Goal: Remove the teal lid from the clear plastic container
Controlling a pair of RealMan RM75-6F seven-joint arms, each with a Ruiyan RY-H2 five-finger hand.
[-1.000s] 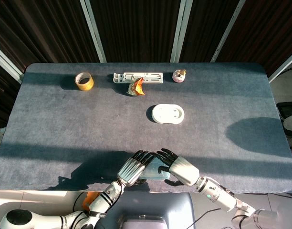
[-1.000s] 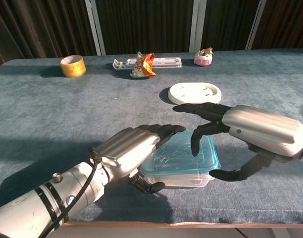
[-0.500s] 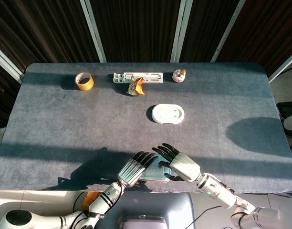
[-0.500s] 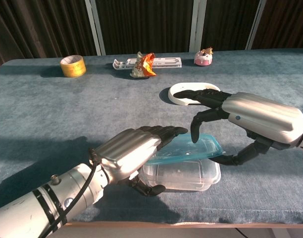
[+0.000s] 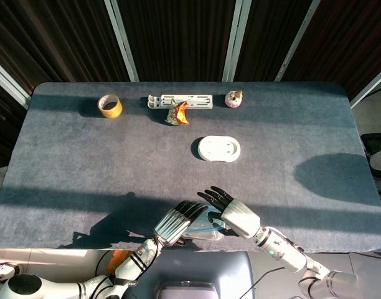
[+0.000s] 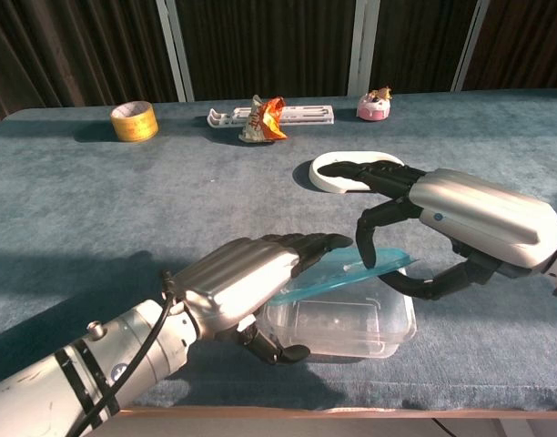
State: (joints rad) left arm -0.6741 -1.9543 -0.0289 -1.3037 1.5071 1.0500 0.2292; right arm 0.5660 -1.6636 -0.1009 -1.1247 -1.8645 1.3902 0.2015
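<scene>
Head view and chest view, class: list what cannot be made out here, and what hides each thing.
- Clear container: head view, covered by both hands and lid.
- Teal lid: chest view, left end behind left hand.
- Right hand: chest view, wrist cut by frame edge.
- Pink object: too small to identify.

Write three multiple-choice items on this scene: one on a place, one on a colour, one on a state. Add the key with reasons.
1. Where is the tape roll?
A. far left of the table
B. near right corner
C. inside the container

2. What colour is the lid?
A. red
B. teal
C. white

3. How is the lid now?
A. sealed flat on the container
B. lying on the table
C. tilted up off the container

Key: 1 A, it sits by the far left edge. 2 B, teal plastic. 3 C, the right robot hand holds it raised while the left robot hand steadies the container.
</scene>
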